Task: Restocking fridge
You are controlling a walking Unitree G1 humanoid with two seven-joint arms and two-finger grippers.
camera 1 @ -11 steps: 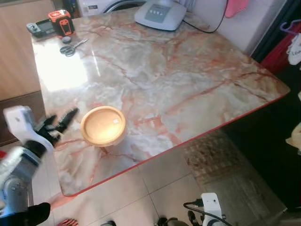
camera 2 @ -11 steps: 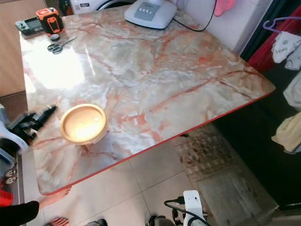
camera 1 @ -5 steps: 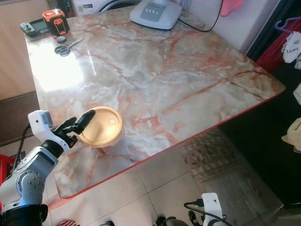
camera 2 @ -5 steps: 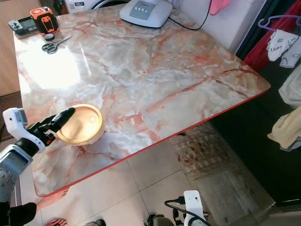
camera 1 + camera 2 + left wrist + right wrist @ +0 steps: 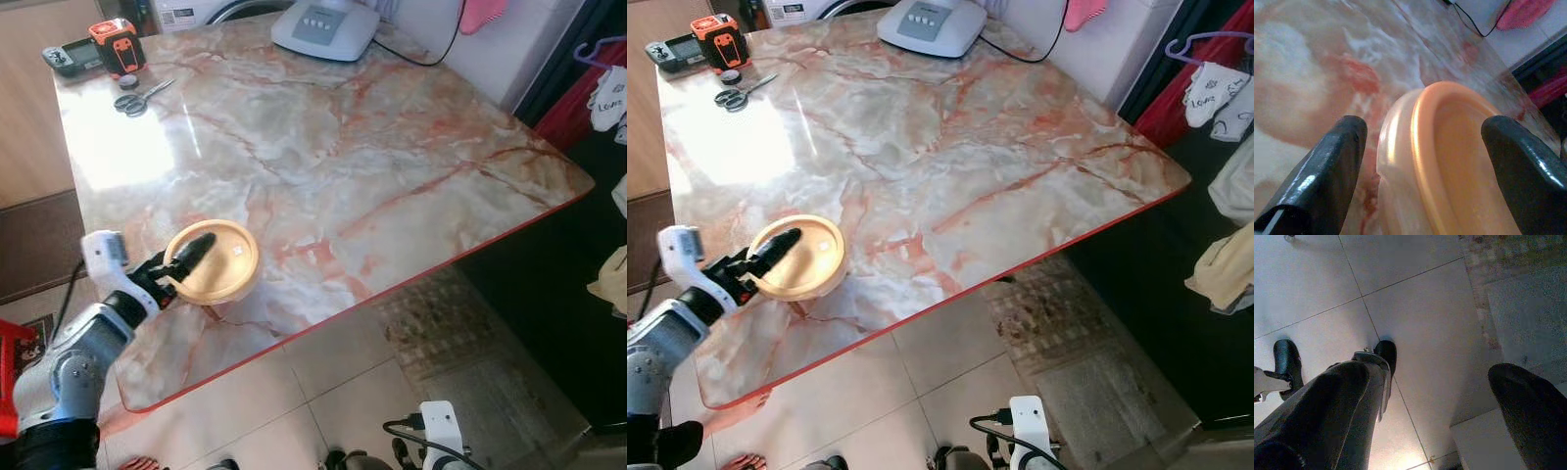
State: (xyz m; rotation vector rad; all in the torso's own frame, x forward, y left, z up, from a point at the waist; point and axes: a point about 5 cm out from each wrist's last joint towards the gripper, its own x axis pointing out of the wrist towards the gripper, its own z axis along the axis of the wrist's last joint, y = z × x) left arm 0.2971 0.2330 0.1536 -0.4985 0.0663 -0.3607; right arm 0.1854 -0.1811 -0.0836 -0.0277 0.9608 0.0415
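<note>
Altogether we counted one orange bowl (image 5: pixel 213 261), one pair of scissors (image 5: pixel 139 98), one orange-and-black tape measure (image 5: pixel 117 46), one dark handheld device (image 5: pixel 69 58) and one grey-white appliance (image 5: pixel 326 26) on the marble table (image 5: pixel 372 166). The bowl sat near the table's front edge, toward its left corner; the scissors, tape measure and handheld device lay well apart from it at the far left corner, and the appliance stood at the far edge with a black cable (image 5: pixel 431 54) trailing from it. We saw nothing inside the bowl. Our left gripper (image 5: pixel 1425 161) had its fingers spread wide, one outside the bowl's near wall and the other over its hollow, straddling the rim. Compared with half a second earlier, that gripper had pushed further in across the rim, while the bowl had kept its place on the table. Our right gripper (image 5: pixel 1440 406) hung low with fingers spread, above the tiled floor (image 5: pixel 1415 308) beside the table.
</note>
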